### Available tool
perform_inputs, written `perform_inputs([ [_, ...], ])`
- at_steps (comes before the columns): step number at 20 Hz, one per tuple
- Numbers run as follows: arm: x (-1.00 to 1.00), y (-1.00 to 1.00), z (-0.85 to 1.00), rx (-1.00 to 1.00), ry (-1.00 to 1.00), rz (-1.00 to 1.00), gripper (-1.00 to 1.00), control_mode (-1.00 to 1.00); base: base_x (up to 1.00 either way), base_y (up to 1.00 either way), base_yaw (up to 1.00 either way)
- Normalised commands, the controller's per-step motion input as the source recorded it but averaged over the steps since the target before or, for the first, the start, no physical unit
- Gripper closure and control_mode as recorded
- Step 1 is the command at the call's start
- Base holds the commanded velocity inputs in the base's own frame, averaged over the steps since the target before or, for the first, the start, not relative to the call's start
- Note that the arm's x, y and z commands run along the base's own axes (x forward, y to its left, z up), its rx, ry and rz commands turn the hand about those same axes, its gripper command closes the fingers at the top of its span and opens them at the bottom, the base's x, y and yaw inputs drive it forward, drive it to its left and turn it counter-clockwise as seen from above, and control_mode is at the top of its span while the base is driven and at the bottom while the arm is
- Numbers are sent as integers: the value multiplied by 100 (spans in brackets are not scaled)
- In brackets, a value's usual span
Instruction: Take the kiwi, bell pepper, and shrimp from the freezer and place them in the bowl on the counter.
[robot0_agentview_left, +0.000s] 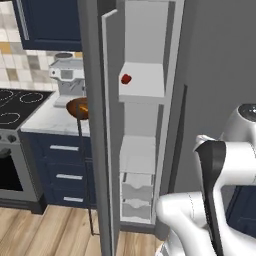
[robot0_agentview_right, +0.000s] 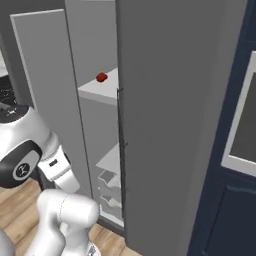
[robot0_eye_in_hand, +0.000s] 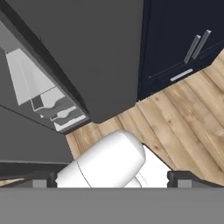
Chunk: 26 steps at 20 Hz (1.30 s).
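The freezer (robot0_agentview_left: 142, 125) stands open, its grey door (robot0_agentview_left: 107, 150) swung out to the left. On its upper white shelf lies the bell pepper (robot0_agentview_left: 126, 79), a small red lump that the right base view shows near the shelf's edge (robot0_agentview_right: 101, 77). The kiwi and the shrimp are out of view. The bowl (robot0_agentview_left: 77, 107) sits on the white counter (robot0_agentview_left: 50, 120), half hidden behind the freezer door. My gripper (robot0_eye_in_hand: 111, 181) is open and holds nothing. It looks down at the wooden floor by the freezer's lower drawers (robot0_eye_in_hand: 52, 109), far below the pepper.
A black stovetop (robot0_agentview_left: 20, 102) and a coffee machine (robot0_agentview_left: 67, 75) stand left of the bowl, over navy drawers (robot0_agentview_left: 60, 170). A wide grey fridge door (robot0_agentview_right: 170, 125) rises right of the freezer, with navy cabinets (robot0_eye_in_hand: 183, 39) beyond it. My own arm fills the low foreground.
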Motion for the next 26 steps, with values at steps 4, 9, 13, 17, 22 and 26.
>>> perform_inputs([
  [4, 0, 0, 0, 0, 0, 0, -100, 100, 46, 42, 2],
  [9, 0, 0, 0, 0, 0, 0, -100, 100, 58, 12, 1],
  [13, 0, 0, 0, 0, 0, 0, -100, 100, 67, 0, 0],
  [17, 0, 0, 0, 0, 0, 0, -100, 100, 67, 18, 0],
  [22, 0, 0, 0, 0, 0, 0, -100, 100, 46, 34, 5],
  [26, 0, 0, 0, 0, 0, 0, -100, 100, 1, 55, 14],
])
